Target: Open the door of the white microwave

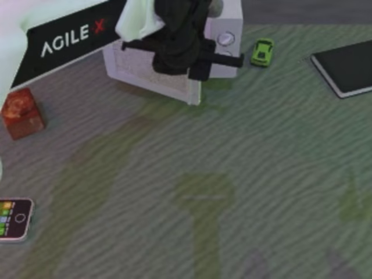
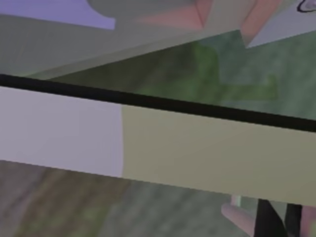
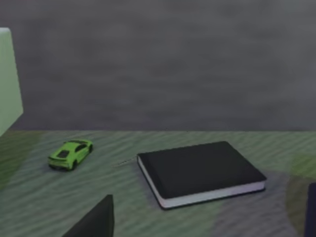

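**Ana:** Nearest the lens in the top view is the left end effector point(image 1: 195, 58), dark, low over the front of the white microwave point(image 1: 229, 17) at the tabletop's point(image 1: 232, 192) far edge. Is it gripping?

**Ben:** I cannot tell; the arm's own bulk covers it. The left wrist view shows a pale panel with a black strip across it, very close, which I take for the door's edge.

**Ana:** And the door point(image 1: 151, 72)?

**Ben:** Its mesh panel slants out from the body, so I judge it partly open, its free edge toward the tabletop's middle. One knob point(image 1: 225, 39) shows beside it.

**Ana:** What could go wrong?

**Ben:** If the hold is shallow, the end effector could slip off as the panel swings. A pull off the door's arc could drag the whole oven.

**Ana:** What is around it?

**Ben:** A green toy car point(image 1: 263, 51) sits just right of the oven and a black book point(image 1: 346, 67) farther right. Both are near enough to get nudged.

**Ana:** And the other arm?

**Ben:** The right end effector point(image 3: 202, 222) is absent from the top view. Its own wrist view shows it spread wide, holding nothing, facing car and book.
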Robot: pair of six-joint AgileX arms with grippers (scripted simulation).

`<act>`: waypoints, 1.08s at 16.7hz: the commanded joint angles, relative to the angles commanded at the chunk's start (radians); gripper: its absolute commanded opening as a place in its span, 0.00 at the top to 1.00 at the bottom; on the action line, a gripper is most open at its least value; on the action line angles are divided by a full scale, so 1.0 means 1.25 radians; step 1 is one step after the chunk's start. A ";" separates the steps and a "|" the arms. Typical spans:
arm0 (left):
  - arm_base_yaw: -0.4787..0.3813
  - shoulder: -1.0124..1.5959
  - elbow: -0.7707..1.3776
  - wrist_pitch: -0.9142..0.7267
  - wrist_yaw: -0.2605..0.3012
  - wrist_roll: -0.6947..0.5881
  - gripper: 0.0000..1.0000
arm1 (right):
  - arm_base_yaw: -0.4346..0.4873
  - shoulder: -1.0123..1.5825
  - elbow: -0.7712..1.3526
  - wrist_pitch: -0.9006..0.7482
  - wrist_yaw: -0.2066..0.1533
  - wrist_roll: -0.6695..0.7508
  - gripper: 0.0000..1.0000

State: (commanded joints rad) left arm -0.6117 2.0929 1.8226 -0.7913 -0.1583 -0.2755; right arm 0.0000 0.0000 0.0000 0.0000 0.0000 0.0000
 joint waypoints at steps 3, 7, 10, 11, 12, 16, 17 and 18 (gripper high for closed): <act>0.000 0.000 0.000 0.000 0.000 0.000 1.00 | 0.000 0.000 0.000 0.000 0.000 0.000 0.00; 0.002 -0.017 -0.030 0.012 0.015 0.022 1.00 | 0.000 0.000 0.000 0.000 0.000 0.000 0.00; 0.014 -0.057 -0.086 0.038 0.040 0.072 1.00 | 0.000 0.000 0.000 0.000 0.000 0.000 0.00; 0.017 -0.067 -0.100 0.044 0.047 0.085 1.00 | 0.000 0.000 0.000 0.000 0.000 0.000 0.00; 0.019 -0.073 -0.109 0.048 0.051 0.093 1.00 | 0.000 0.000 0.000 0.000 0.000 0.000 0.00; 0.019 -0.073 -0.110 0.048 0.052 0.094 1.00 | 0.000 0.000 0.000 0.000 0.000 0.000 0.00; 0.019 -0.073 -0.110 0.048 0.052 0.094 1.00 | 0.000 0.000 0.000 0.000 0.000 0.000 0.00; 0.019 -0.073 -0.110 0.048 0.052 0.094 1.00 | 0.000 0.000 0.000 0.000 0.000 0.000 0.00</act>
State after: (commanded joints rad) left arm -0.5878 2.0012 1.6851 -0.7308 -0.0932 -0.1584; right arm 0.0000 0.0000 0.0000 0.0000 0.0000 0.0000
